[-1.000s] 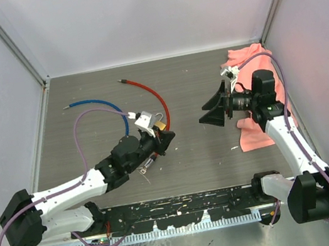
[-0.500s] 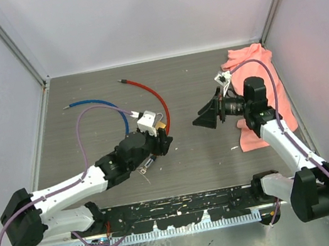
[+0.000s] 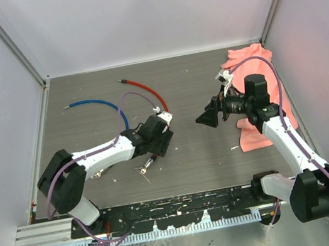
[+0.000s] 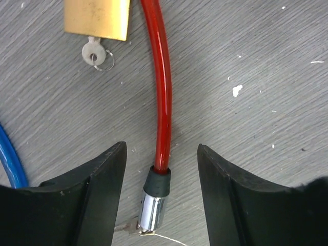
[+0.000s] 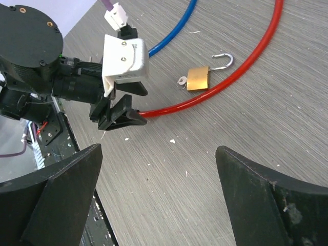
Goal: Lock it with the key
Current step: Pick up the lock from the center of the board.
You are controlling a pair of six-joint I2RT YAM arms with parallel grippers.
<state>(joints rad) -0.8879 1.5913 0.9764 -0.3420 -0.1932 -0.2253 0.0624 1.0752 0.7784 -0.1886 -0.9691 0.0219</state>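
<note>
Left wrist view, item by item. Padlock (image 4: 96, 18): brass body flat on the worktop (image 4: 266, 61), at the top edge of my view, just beside the red cable (image 4: 163, 92). Key (image 4: 94, 51): seated in the bottom of the body, its ring lying on the worktop. Left claw (image 4: 161, 151): jaws moderately apart, straddling the cable's capped end without touching it; holding nothing. Blue cable (image 4: 10, 164): at the left edge, apart from the lock.

Right wrist view. Shackle (image 5: 225, 60): swung open, one leg free of the body; I cannot tell whether it touches the red cable running past it. Right claw (image 5: 159, 150): jaws wide, empty, hanging above the worktop, well apart from the lock.

Top external view. Cloth (image 3: 248, 57): pink, far right, beside the right arm; no part in the job. I cannot make out the padlock there.

Status, my judgement: key in place, counted done. Outstanding: press the shackle home, turn the key, check that it holds. Neither claw is on lock or key, so the locking proper is not yet begun.
</note>
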